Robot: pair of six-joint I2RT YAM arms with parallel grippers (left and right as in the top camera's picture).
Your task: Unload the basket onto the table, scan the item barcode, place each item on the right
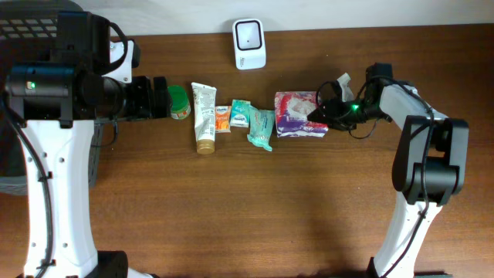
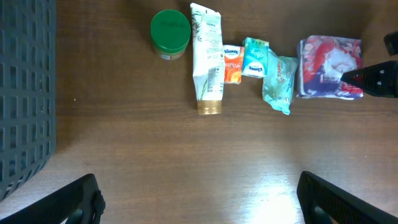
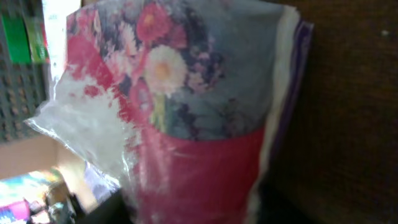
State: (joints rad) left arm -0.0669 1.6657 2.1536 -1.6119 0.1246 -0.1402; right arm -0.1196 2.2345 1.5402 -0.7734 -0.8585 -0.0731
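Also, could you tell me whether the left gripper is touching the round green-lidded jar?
Apart. The left wrist view shows bare wooden table between the left gripper and the round green-lidded jar.

The tissue pack [image 1: 294, 116] is flower-printed red and purple.

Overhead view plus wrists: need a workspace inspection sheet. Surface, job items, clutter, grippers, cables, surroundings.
Surface: brown wooden table, no spills seen.
Job's things: white scanner at the back edge; floral tissue pack at the right end of the row.
Clutter: green-lidded jar, tube, orange packet, small teal packet, larger teal packet, all in one row.
Grippers: left gripper open, holding nothing; right gripper at the tissue pack, grip cannot be confirmed.
Cables: black cable loops by the right wrist.
Surroundings: dark mesh basket at the far left.
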